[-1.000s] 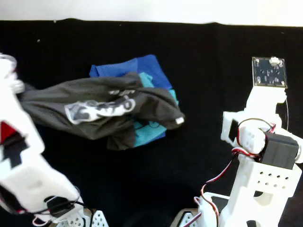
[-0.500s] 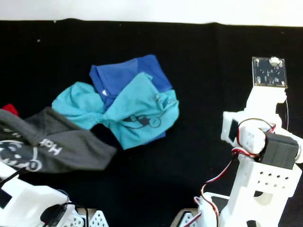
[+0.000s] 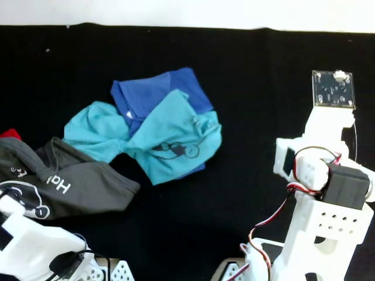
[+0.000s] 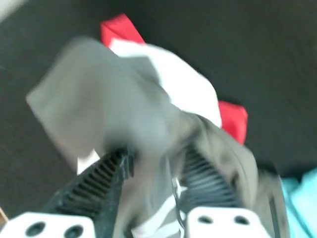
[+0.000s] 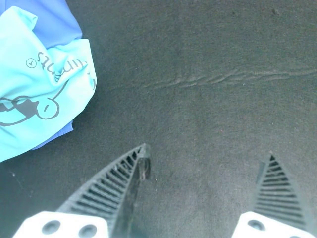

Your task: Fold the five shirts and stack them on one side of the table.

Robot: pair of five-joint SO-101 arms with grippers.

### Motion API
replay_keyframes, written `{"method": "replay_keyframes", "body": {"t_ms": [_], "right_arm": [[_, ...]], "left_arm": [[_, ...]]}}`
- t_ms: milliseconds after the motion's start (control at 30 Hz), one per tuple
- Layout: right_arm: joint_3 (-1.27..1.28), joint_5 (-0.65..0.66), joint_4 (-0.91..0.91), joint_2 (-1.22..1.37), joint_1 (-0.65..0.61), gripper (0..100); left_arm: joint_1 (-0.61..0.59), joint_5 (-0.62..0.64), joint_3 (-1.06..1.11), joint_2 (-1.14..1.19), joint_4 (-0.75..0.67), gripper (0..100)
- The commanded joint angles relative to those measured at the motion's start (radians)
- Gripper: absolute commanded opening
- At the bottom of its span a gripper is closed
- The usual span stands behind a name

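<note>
A dark grey shirt (image 3: 70,184) with white print lies bunched at the table's front left. My left gripper (image 4: 156,163) is opening above its cloth, the grey shirt (image 4: 124,114) below both fingers. Beneath it show a white shirt (image 4: 190,89) and a red shirt (image 4: 232,118); a red corner (image 3: 10,134) peeks out at the left edge. A turquoise shirt (image 3: 158,137) lies crumpled over a blue shirt (image 3: 155,91) in the middle. My right gripper (image 5: 205,166) stands open above bare black cloth, the turquoise shirt (image 5: 39,94) off to one side.
Black cloth (image 3: 246,76) covers the whole table. The right arm's white body (image 3: 322,193) stands at the front right. A white wall strip (image 3: 187,12) runs along the far edge. Open table lies between the shirt pile and the right arm.
The grey shirt was dragged off the turquoise and blue pile toward the front left and has settled lower on the table. The right arm stayed still.
</note>
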Motion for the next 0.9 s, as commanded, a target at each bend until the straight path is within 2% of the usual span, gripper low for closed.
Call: {"method": "replay_keyframes", "body": {"t_ms": [0, 167, 333, 433, 600, 867], "right_arm": [[-0.042, -0.008, 0.005, 0.005, 0.008, 33.5], [-0.042, -0.009, 0.002, 0.005, 0.008, 33.5], [-0.041, -0.009, 0.005, 0.005, 0.008, 33.5], [-0.041, -0.006, 0.008, 0.005, 0.008, 33.5], [-0.041, -0.005, 0.008, 0.005, 0.008, 33.5], [-0.041, -0.005, 0.01, 0.005, 0.008, 33.5]], "left_arm": [[0.124, -0.003, -0.002, -0.036, 0.129, 28], [0.43, -0.003, 0.019, -0.054, 0.325, 27], [0.748, -0.003, 0.208, -0.004, 0.288, 27], [0.883, -0.003, 0.295, 0.07, 0.212, 27], [0.99, 0.072, 0.331, 0.242, 0.074, 27], [1.009, 0.08, 0.329, 0.475, -0.032, 27]]}}
